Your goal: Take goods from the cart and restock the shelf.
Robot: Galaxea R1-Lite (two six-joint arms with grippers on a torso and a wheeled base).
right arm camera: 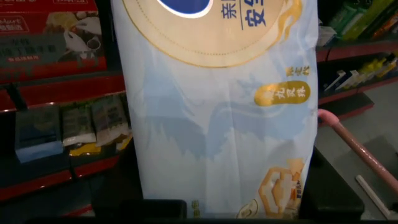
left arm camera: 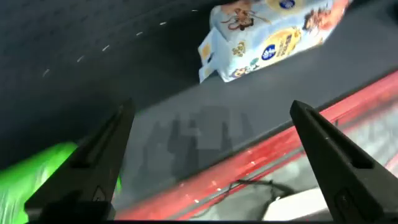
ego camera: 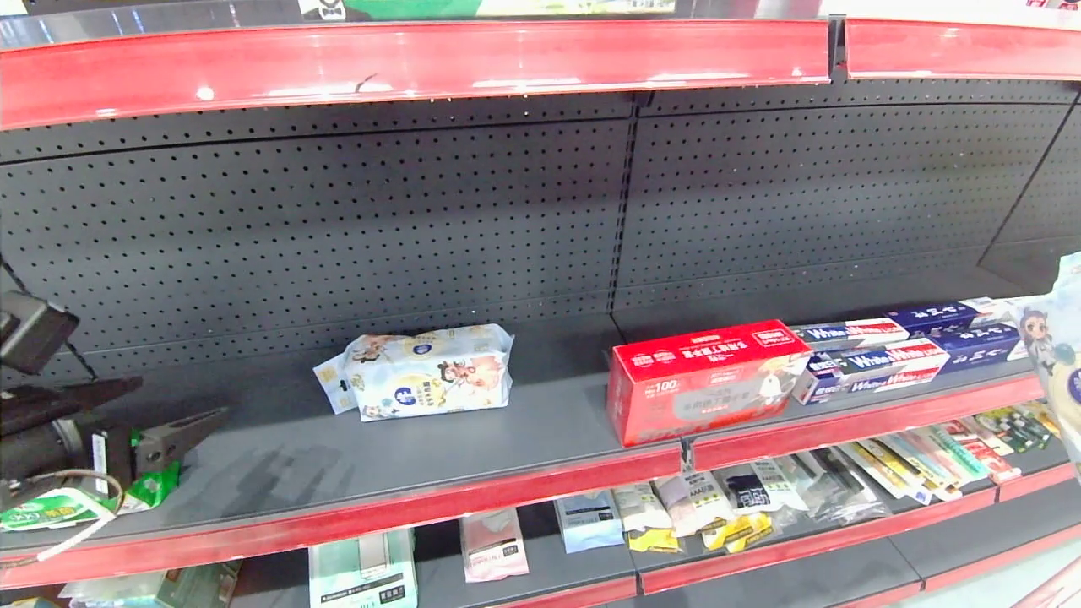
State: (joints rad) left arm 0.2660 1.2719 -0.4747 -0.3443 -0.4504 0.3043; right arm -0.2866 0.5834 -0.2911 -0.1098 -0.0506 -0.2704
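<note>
Our right jaws hold the blue-and-white pack (ego camera: pixel 1061 359) off the shelf's (ego camera: pixel 279 439) right end — the left jaws hang wide at its left. We should land it flat beside the matching pack (ego camera: pixel 426 371), short of the red box (ego camera: pixel 701 380).

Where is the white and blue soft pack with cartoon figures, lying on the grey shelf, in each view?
Head view: the white and blue soft pack lies left of centre on the grey shelf.
Left wrist view: it lies beyond the open left hand.
Right wrist view: a second pack, held in the right hand, is there instead.
Shared landmark: the shelf's red front strip.
</note>
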